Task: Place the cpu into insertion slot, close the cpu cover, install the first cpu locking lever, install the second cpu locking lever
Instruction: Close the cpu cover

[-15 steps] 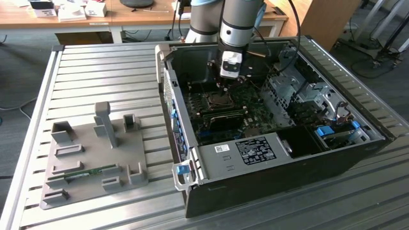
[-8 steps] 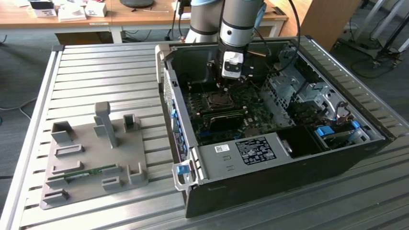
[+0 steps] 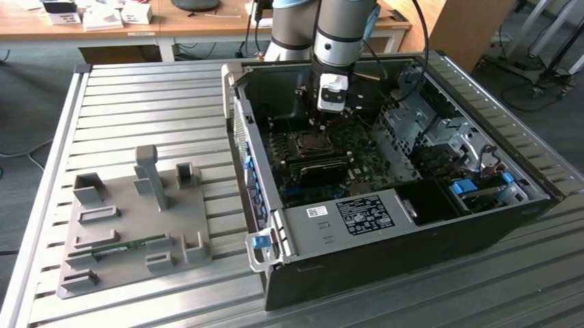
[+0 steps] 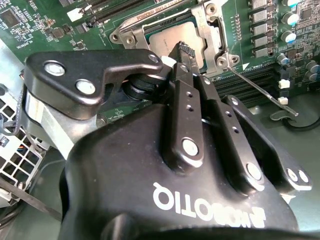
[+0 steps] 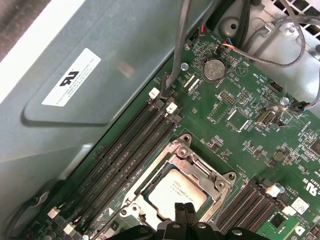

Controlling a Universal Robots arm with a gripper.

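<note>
In the exterior view, the hand is seen lowered into an open computer case on a ribbed metal tabletop, just above the cpu.

In the second wrist view, the black fingers are pressed together with nothing held, their tips over the flat silver-grey cpu's edge. A thin wire lever is stuck out beside the silvery cover.

In the first wrist view, the cpu is seated in the slot, framed by the cover, on a green board. A white printed label is fixed to the grey wall.
</note>
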